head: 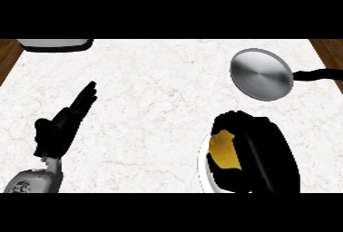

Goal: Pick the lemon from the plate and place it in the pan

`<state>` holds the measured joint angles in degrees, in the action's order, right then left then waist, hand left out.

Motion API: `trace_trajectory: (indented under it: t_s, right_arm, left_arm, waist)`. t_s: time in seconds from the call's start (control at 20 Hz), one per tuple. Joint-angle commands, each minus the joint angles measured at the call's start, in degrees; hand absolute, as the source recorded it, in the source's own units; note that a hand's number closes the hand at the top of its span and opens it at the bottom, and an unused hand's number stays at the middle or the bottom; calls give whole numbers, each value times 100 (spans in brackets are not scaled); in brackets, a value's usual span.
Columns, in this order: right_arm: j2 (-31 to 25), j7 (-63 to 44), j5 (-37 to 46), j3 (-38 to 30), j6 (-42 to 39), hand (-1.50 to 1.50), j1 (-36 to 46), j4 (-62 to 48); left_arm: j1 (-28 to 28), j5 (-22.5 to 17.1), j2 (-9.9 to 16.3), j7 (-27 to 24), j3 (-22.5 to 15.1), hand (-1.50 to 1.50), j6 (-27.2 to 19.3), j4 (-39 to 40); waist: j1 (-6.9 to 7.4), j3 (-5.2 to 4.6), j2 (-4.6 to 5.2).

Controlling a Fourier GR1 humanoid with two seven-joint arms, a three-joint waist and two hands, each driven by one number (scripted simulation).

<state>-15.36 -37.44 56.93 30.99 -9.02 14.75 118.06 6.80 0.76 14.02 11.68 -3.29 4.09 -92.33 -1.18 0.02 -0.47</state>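
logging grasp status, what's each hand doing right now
Left hand: open, fingers straight, holding nothing.
Right hand: curled round the yellow lemon over the white round plate.

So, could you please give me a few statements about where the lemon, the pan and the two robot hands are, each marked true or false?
1. The right robot hand is curled round the lemon over the plate. True.
2. The lemon already lies in the pan. False: the pan holds nothing, and the lemon is at the plate.
3. The left robot hand is open with straight fingers and holds nothing. True.
4. The pan stands at the view's left, beside the left robot hand. False: it stands at the upper right, beyond the plate, its black handle pointing right.
5. The plate is hidden completely. False: its white rim shows left of the right robot hand.
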Motion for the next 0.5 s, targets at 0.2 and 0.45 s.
trace_trajectory:
  t_s: [0.2, 0.45]
  right_arm:
    - [-75, 933, -424, -1326, 1075, 150, -479, -434]
    - [363, 1488, -1082, -1966, 1627, 150, -124, -1334]
  left_arm:
    - [274, 191, -154, -94, -20, 0, 21, 191]
    - [156, -201, 45, 70, 267, 0, 379, -7]
  waist:
    - [103, 2, 58]
    - [151, 1, 57]
